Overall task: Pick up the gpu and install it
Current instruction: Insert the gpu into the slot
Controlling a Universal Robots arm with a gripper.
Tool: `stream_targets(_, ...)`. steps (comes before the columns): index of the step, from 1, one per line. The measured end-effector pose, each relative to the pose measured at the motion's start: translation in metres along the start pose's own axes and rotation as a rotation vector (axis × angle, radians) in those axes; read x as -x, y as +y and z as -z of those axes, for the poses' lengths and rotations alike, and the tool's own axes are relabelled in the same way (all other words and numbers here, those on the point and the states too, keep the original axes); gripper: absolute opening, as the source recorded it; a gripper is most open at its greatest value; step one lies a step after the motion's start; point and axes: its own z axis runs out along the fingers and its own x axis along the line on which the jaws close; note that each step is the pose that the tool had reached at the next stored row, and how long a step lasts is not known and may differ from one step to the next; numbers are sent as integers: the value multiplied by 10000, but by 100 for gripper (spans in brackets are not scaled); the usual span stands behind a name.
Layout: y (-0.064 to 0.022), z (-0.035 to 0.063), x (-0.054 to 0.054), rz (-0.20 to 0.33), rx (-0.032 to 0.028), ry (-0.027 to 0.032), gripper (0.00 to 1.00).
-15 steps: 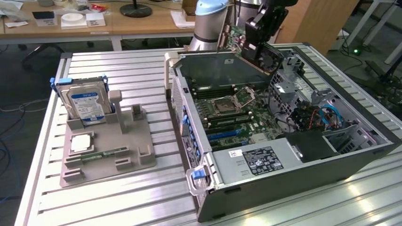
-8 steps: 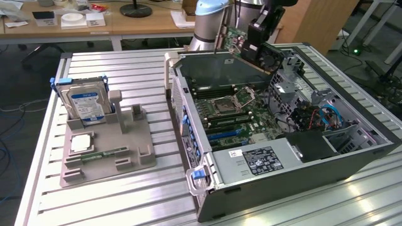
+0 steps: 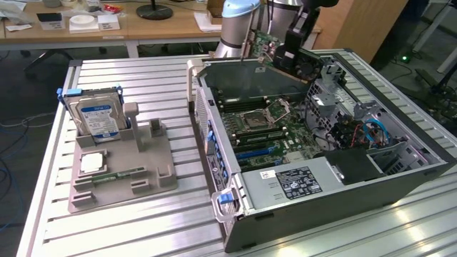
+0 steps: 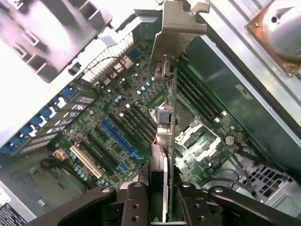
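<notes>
My gripper (image 3: 291,47) hangs above the far end of the open computer case (image 3: 400,184), shut on the gpu (image 3: 266,44). The card is a green board with a dark fan cooler on one face, and it is held upright over the case. In the wrist view the gpu (image 4: 169,141) appears edge-on between my fingers (image 4: 136,202), its pale metal bracket (image 4: 181,28) at the end away from them. The motherboard (image 4: 117,108) lies below it with a long blue slot (image 4: 120,139) and black slots beside it. The card is well clear of the board.
A grey parts holder (image 3: 121,166) lies on the slatted table at the exterior view's left. It carries a silver hard drive with a blue label (image 3: 100,120) and a narrow green memory stick (image 3: 117,174). Cables and a drive cage (image 3: 357,128) fill the case's right side. A desk stands behind.
</notes>
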Motion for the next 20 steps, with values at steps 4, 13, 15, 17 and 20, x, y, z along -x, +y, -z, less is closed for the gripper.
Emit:
stream_targets(4,0,0,0,669,11,44,27)
stream_targets(13,0,0,0,2080,34,132,27)
stream_targets(15,0,0,0,2385,39,151,27)
stream_targets(17,0,0,0,2725,45,172,27)
stream_targets(20,0,0,0,3244,53,206,27)
